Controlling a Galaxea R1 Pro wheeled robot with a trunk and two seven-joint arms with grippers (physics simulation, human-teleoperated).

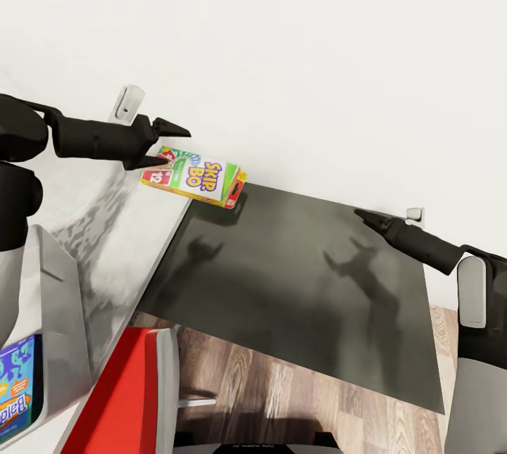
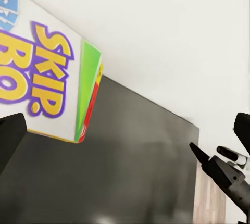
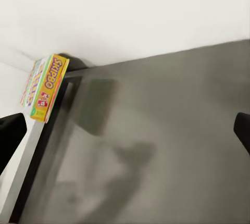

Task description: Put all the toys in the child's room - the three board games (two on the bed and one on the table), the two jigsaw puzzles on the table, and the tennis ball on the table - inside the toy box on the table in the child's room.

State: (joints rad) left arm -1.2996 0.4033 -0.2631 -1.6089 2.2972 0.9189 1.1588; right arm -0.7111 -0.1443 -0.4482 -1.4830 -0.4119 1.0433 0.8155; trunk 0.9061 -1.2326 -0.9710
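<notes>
— Where is the board game seen?

— A Skip-Bo box (image 1: 193,177) rests at the far left corner of a dark table (image 1: 296,285), close to a white wall (image 1: 317,53). In the left wrist view the Skip-Bo box (image 2: 49,83) is seen just ahead of the fingers, and in the right wrist view it (image 3: 46,86) is shown edge-on beyond the table's corner.

— Is it held?

— It is not held by the left gripper (image 1: 160,145), whose fingers are spread open.

— And the other arm?

— The right gripper (image 1: 371,218) is held above the table's right side, well apart from the box. Its fingers are seen spread in the right wrist view, with nothing between them.

— Anything else?

— A red and white piece of furniture (image 1: 130,391) is seen below, over a wooden floor (image 1: 282,398), and a blue printed box (image 1: 15,387) at the lower left edge.
</notes>
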